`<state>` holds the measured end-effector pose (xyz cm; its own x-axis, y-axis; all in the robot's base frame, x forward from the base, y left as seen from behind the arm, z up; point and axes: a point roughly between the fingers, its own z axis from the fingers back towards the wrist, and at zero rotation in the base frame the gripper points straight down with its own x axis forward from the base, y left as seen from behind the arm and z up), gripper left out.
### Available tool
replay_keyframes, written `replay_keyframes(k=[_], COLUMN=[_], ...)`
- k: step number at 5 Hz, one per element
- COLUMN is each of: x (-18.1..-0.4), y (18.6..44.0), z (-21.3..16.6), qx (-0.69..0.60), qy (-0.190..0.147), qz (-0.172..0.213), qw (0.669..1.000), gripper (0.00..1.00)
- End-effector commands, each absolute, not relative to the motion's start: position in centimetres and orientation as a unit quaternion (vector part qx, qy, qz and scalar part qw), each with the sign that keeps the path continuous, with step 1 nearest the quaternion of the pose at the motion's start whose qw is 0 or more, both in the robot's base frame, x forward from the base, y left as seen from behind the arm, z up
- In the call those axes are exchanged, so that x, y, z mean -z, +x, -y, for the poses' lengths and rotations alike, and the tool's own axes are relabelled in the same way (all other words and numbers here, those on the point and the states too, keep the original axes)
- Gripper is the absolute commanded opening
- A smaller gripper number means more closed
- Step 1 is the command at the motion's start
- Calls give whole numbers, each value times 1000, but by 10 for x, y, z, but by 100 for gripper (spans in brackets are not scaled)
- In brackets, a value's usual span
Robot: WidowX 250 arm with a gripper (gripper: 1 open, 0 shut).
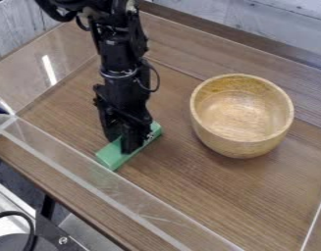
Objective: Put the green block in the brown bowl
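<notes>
The green block (117,155) lies flat on the wooden table, left of the brown bowl (242,139). My gripper (128,141) points straight down onto the block's middle. Its black fingers (118,135) stand against the block's sides, closed on it. The middle of the block is hidden behind the fingers; its near end and a bit of its far end (152,128) stick out. The bowl stands upright and empty, a hand's width to the right of the gripper.
A clear acrylic wall (84,191) runs along the table's (202,201) front and left edges. A pale surface lies beyond the back edge.
</notes>
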<state>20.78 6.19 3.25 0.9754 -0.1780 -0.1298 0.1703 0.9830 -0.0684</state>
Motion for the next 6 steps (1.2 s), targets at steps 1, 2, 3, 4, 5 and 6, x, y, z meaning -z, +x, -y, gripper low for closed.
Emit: replay_keyframes(k=[1, 2, 3, 4, 5, 6], x=[-49, -52, -54, -57, -61, -66], y=[219, 220, 220, 220, 221, 223], z=[-63, -62, -62, -61, -60, -59], qx=[88, 85, 82, 79, 77, 74], qy=[-20, -21, -23, -24, -26, -28], qz=[-39, -39, -40, -39, -38, -36], qw=[995, 995, 996, 996, 996, 996], gripper=[0, 0, 0, 0, 0, 0])
